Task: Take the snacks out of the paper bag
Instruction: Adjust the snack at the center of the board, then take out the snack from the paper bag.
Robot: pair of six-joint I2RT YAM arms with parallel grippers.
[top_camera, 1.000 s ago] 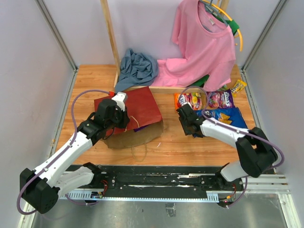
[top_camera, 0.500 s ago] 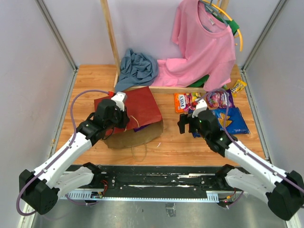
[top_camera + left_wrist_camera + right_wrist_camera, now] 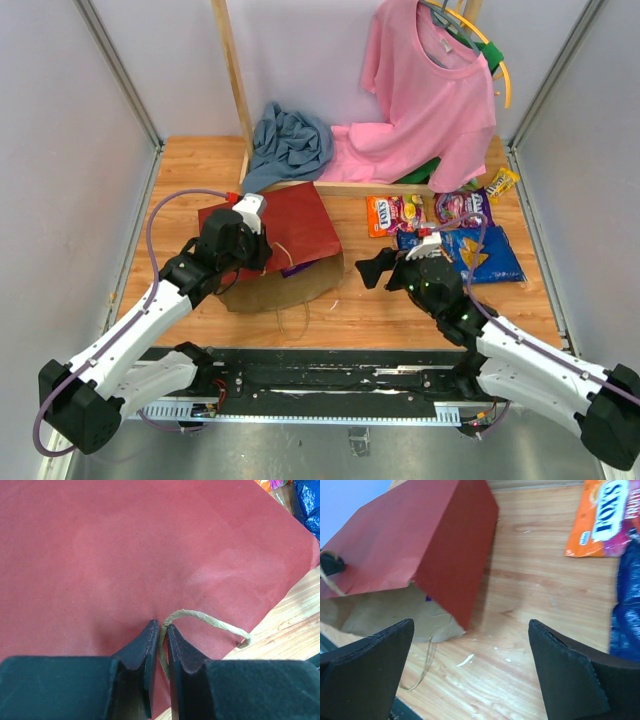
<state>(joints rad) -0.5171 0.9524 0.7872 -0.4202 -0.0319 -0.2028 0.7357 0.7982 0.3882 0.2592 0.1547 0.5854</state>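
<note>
Left pincer (image 3: 161, 627) pinches the twine handle (image 3: 210, 620) of the paper bag (image 3: 290, 225), which lies on its side on the surface (image 3: 200, 170), likely to hold its mouth steady. Right pincer (image 3: 470, 635) is spread wide and empty, facing that mouth; several snacks (image 3: 440, 220) lie apart to its right

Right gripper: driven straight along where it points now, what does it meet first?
Likely the open-mouth corner of the dark red-sided brown paper bag lying ahead of the open right gripper. Depth is unclear; the wooden tabletop might come first.
</note>
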